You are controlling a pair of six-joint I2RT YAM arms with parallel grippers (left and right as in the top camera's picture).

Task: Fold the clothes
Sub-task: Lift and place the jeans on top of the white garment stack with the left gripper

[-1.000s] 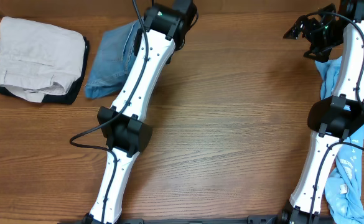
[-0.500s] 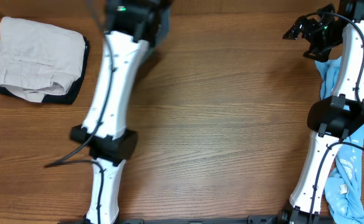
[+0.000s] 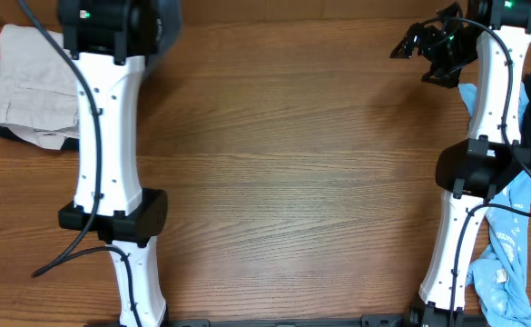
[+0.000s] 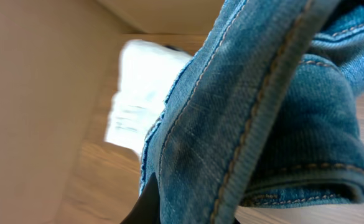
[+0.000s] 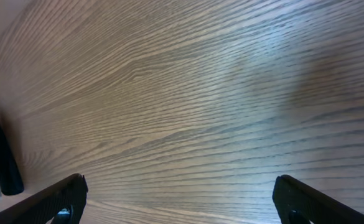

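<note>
far l, back of table (image 3: pixel 319 182): beige trousers (image 3: pixel 29 77) folded, lying on a dark garment (image 3: pixel 6 134). just r of them the l arm (image 3: pixel 106 136) reaches to the back edge. l claw (image 4: pixel 154 202) is clamped narrow on the jeans (image 4: pixel 256 124), w/ denim seam & folds bunched right up at the wrist cam. from overhead only a dark blue bit shows by the arm's head, beside the trousers. r claw (image 3: pixel 415 47) sits back r over the wood, fingers spread wide, only wood grain showing btwn them. far r edge: cyan t-shirt (image 3: pixel 510 204) crumpled under the r arm (image 3: pixel 483 163).
</note>
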